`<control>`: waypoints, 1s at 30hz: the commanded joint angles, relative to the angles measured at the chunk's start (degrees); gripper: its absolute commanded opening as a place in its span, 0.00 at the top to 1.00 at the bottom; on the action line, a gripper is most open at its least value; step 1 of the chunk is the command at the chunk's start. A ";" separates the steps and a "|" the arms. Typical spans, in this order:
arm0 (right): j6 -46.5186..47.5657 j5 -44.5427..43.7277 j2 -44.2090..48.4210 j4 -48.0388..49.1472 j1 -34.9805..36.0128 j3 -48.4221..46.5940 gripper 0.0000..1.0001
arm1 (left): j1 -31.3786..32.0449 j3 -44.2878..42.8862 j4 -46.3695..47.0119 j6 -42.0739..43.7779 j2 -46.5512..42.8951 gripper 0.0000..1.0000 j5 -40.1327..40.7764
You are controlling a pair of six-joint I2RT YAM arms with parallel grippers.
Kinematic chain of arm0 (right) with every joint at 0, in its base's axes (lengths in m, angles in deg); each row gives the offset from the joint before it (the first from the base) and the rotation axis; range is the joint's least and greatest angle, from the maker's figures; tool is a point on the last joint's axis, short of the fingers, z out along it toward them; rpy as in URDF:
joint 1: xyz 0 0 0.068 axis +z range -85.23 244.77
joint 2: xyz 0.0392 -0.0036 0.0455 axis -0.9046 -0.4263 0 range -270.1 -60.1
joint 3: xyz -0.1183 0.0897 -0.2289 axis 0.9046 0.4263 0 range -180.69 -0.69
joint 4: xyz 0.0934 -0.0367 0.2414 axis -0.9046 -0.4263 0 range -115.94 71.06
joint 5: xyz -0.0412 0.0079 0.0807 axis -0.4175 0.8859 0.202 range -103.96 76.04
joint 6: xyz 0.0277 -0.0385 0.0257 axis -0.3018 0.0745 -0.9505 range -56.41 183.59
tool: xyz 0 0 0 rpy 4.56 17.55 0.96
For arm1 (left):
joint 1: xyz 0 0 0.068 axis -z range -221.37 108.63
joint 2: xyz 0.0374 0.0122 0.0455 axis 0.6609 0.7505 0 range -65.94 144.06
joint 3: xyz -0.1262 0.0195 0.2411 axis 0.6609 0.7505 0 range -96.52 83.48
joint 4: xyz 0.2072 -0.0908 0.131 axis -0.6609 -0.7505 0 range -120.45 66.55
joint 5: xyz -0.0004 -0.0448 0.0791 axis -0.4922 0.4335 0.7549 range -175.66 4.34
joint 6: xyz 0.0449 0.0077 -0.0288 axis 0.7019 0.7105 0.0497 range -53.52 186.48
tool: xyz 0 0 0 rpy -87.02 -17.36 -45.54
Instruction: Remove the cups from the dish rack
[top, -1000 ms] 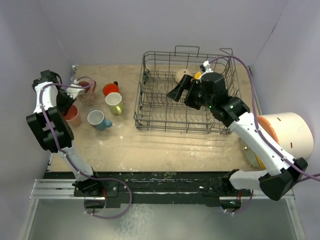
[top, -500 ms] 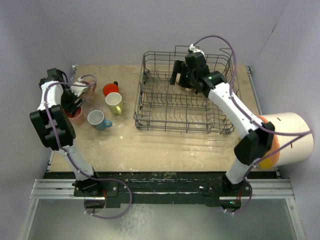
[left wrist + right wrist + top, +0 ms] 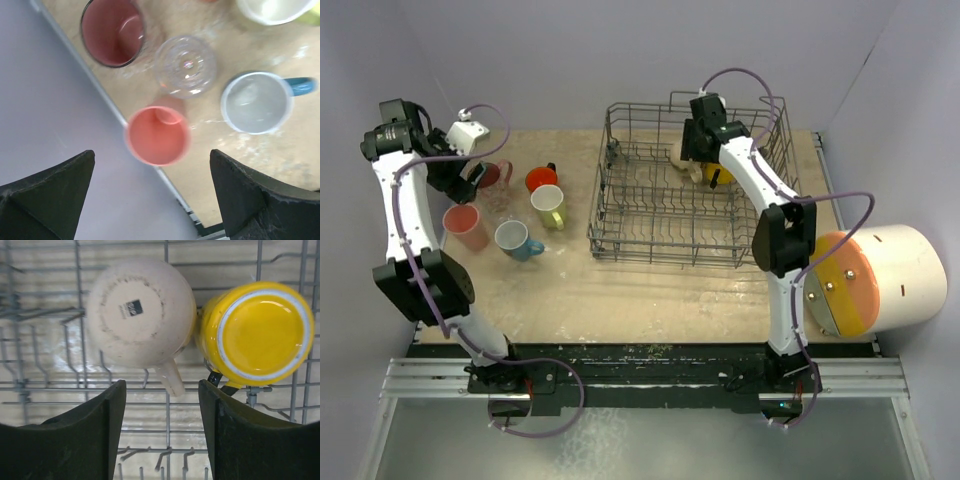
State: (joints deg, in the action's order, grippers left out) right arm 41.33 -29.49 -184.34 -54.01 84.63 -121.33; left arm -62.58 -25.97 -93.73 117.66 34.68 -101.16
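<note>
Right claw (image 3: 161, 390), open and empty, is hovering over the beige mug (image 3: 140, 310) inside the dish rack (image 3: 620, 235), likely aligning a grasp; left claw (image 3: 151, 155) is gaping empty too.

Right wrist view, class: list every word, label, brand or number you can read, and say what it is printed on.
A dark square stamp on the upturned base of the beige mug: white marks, too blurred to read.
Yellow mug: no text on its base.
Nothing else in this view carries writing.
</note>
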 commanded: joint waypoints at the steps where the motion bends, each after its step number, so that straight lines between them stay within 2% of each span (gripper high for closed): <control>1: 3.00 -0.08 -1.71 -1.71 0.18 -2.41 0.40 | 3.58 -1.06 -7.04 -3.44 -5.51 0.01 -9.42; 7: 3.95 0.04 -4.23 -1.29 -0.21 -2.67 0.45 | 7.70 1.49 -7.64 -6.65 -8.00 0.01 -12.60; 12: 4.36 0.83 -6.07 -0.70 -0.39 -2.76 0.47 | 7.99 2.63 -7.77 -6.69 -8.89 0.01 -13.40; 22: 5.48 2.31 -7.59 1.10 -0.35 -1.35 0.59 | 7.99 2.76 -8.98 -5.61 -11.17 0.01 -14.89; 25: 5.90 0.66 -7.59 1.96 -0.35 -0.68 0.66 | 8.01 2.35 -9.31 -5.71 -11.54 0.01 -15.56; 30: 5.81 -0.77 -5.79 2.73 -0.18 -0.97 0.86 | 7.95 2.43 -9.79 -5.79 -12.31 0.01 -16.09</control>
State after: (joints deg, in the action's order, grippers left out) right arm 46.44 -28.16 -193.04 -53.03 84.45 -121.59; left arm -54.47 -22.62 -102.60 112.04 24.69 -114.47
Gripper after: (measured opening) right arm 0.245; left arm 0.992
